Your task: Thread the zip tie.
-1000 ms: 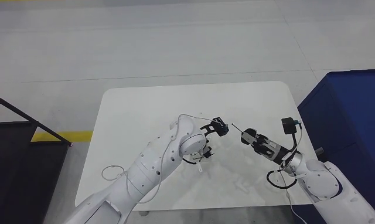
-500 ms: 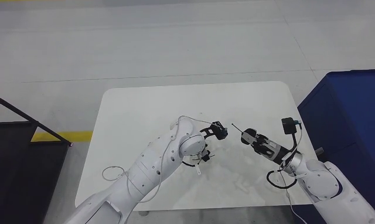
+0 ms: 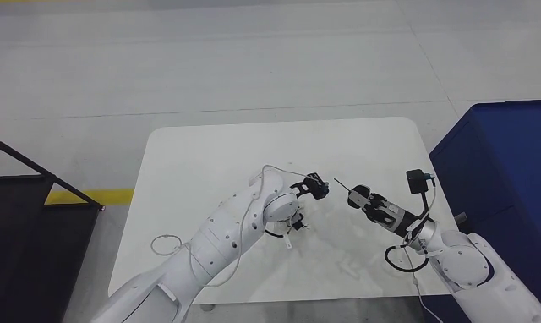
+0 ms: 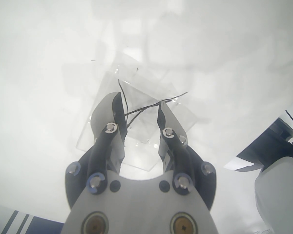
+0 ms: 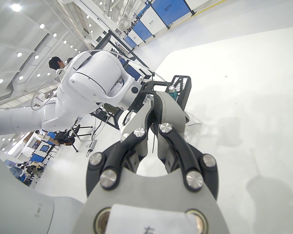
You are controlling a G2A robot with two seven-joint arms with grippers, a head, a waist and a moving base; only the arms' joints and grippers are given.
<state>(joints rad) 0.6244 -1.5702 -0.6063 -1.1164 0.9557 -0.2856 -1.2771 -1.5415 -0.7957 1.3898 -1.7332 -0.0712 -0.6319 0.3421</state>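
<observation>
Black zip tie (image 5: pixel 152 144) in right tool (image 5: pixel 154 99)

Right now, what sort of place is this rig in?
Probably a big factory-style hall or robot test floor. There is a high ceiling with rows of lights, a run of blue partition panels, a yellow floor line, and an office chair beyond the white table.

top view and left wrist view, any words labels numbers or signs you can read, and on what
None can be read in either view.
Top view: the white rectangular table, the dark blue box beside it, the yellow floor stripe and the thin black zip tie bear no lettering.
Left wrist view: the open left tool and the clear plastic bag bear no print.
</observation>
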